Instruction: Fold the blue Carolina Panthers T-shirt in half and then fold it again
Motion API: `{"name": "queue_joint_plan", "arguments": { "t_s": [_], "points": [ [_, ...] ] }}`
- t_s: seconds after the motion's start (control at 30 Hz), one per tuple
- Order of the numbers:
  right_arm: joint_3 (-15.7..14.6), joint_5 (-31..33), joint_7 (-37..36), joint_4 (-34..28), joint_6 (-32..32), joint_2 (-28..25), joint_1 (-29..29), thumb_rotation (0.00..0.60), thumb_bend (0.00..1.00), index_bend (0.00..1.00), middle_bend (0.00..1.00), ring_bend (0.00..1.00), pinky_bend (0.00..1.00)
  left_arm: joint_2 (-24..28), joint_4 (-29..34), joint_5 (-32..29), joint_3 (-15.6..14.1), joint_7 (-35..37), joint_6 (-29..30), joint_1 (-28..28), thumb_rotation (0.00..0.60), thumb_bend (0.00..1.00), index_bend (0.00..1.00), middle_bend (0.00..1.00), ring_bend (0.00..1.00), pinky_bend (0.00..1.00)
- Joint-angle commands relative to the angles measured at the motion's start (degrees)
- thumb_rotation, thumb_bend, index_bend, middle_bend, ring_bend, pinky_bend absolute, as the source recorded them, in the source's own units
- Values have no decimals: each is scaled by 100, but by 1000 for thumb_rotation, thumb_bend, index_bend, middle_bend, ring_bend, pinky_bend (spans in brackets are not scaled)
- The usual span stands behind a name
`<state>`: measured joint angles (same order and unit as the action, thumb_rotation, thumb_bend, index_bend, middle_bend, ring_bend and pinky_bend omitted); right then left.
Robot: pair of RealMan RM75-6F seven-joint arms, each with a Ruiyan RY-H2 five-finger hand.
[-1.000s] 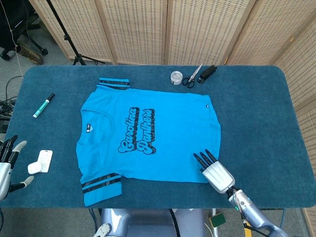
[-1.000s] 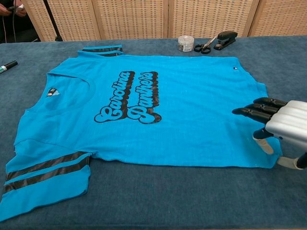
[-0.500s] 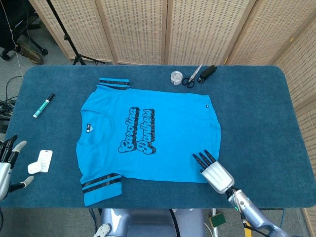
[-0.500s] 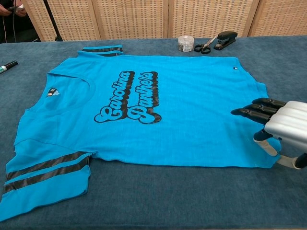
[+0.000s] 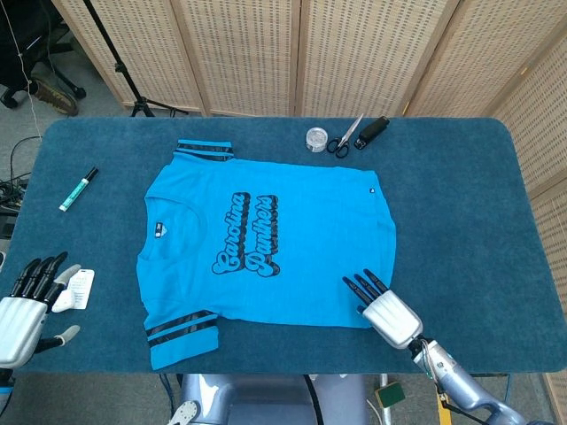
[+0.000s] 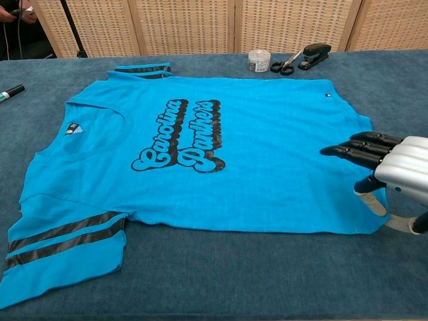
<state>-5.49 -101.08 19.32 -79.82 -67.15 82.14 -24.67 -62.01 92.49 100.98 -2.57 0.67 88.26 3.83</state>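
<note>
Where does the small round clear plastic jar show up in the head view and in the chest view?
Head view: the small round clear plastic jar sits at the table's far edge, just beyond the blue T-shirt's top edge.
Chest view: the jar is at top centre, right of middle.
Shared landmark: the black-handled scissors lie immediately right of it in both.

A robotics lab or test studio: a table (image 5: 461, 195) covered in dark blue carpet-like fabric stands before folding woven-cane screens (image 5: 354, 53), with a black stand leg (image 5: 120, 62), floor cables (image 5: 13, 177) and an office chair base (image 5: 40, 84) (at the far left edge).
</note>
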Motion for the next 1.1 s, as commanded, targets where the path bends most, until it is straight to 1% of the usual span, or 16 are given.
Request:
{"name": "queue_joint_plan", "arguments": {
  "t_s": [0.03, 0.13, 0.23, 0.33, 0.4, 0.47, 0.57, 0.67, 0.77, 0.87, 1.1],
  "points": [
    [-27, -68, -100, 34, -65, -22, -19, 600, 414, 631, 16, 0, 0, -301, -826, 714, -319, 615, 135, 180, 600, 35, 0, 0, 0, 0],
    [-48, -110, -193, 26, -119, -51, -20, 600, 414, 631, 16, 0, 0, -499, -1172, 883, -439, 598, 108, 201, 600, 51, 0, 0, 0, 0],
    [-58, -137, -241, 31, -152, -65, -22, 600, 414, 631, 16, 0, 0, -657, -1388, 951, -566, 742, 73, 209, 600, 67, 28, 0, 0, 0],
    [-59, -124, -286, 46, -147, -67, -24, 600, 431, 631, 16, 0, 0, -847, -1673, 1024, -697, 825, 3, 219, 600, 96, 81, 0, 0, 0],
    [-59, -124, -299, 68, -149, -67, -27, 600, 440, 631, 16, 0, 0, -963, -1842, 1064, -761, 892, -11, 225, 600, 139, 147, 0, 0, 0],
    [-55, -118, -324, 85, -153, -69, -30, 600, 440, 631, 16, 0, 0, -1108, -2049, 1088, -842, 993, -61, 233, 600, 180, 188, 0, 0, 0],
    [-46, -106, -347, 112, -157, -72, -34, 600, 440, 631, 16, 0, 0, -1277, -2221, 1058, -895, 1053, -144, 252, 600, 210, 208, 0, 0, 0],
    [-38, -93, -359, 131, -154, -72, -38, 600, 440, 631, 16, 0, 0, -1373, -2248, 1027, -937, 1131, -282, 321, 600, 219, 228, 0, 0, 0],
    [-30, -77, -363, 143, -155, -70, -37, 600, 440, 631, 16, 0, 0, -1453, -2247, 1014, -939, 1039, -420, 409, 600, 220, 237, 0, 0, 0],
    [-21, -61, -347, 165, -146, -57, -39, 600, 440, 631, 16, 0, 0, -1617, -2280, 1109, -996, 1068, -527, 526, 600, 220, 265, 0, 0, 0],
    [-5, -27, -352, 190, -134, -44, -46, 600, 440, 631, 16, 0, 0, -2139, -2857, 1252, -1084, 1282, -329, 568, 600, 214, 310, 0, 0, 0]
  ]
}}
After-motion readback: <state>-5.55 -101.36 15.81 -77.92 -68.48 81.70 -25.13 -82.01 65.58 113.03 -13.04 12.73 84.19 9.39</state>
